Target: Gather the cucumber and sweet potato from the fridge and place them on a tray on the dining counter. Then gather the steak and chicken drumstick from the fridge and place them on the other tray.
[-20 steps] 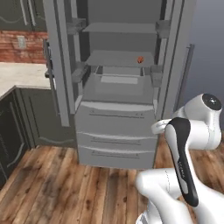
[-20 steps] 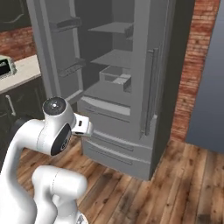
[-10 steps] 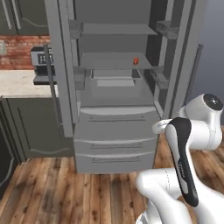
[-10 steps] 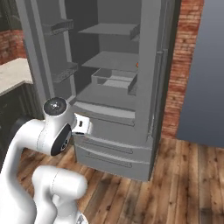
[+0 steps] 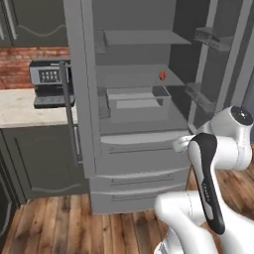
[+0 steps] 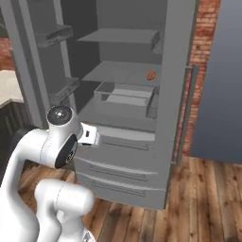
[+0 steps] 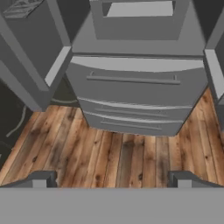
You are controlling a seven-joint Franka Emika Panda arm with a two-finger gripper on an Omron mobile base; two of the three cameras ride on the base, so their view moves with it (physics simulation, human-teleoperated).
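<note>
The fridge (image 5: 139,124) stands open straight ahead. On its middle shelf lies a small orange-red item (image 5: 162,75) (image 6: 150,75), perhaps the sweet potato; it is too small to be sure. A clear bin (image 5: 134,96) sits on the shelf below it. My gripper (image 7: 113,179) is open and holds nothing. It hangs over the wooden floor in front of the fridge's lower drawers (image 7: 131,83), well short of the shelves. The cucumber, steak, chicken drumstick and trays are out of view.
The fridge's left door (image 5: 74,89) and right door (image 5: 218,59) stand open on either side. A coffee machine (image 5: 49,82) sits on a pale counter at the left, over dark cabinets (image 5: 39,158). Behind is a brick wall (image 6: 205,33), below a wooden floor (image 7: 113,153).
The whole picture has shifted: the base has moved, so the fridge now sits nearer and more centred. The arm holds the same pose and the gripper stays open.
</note>
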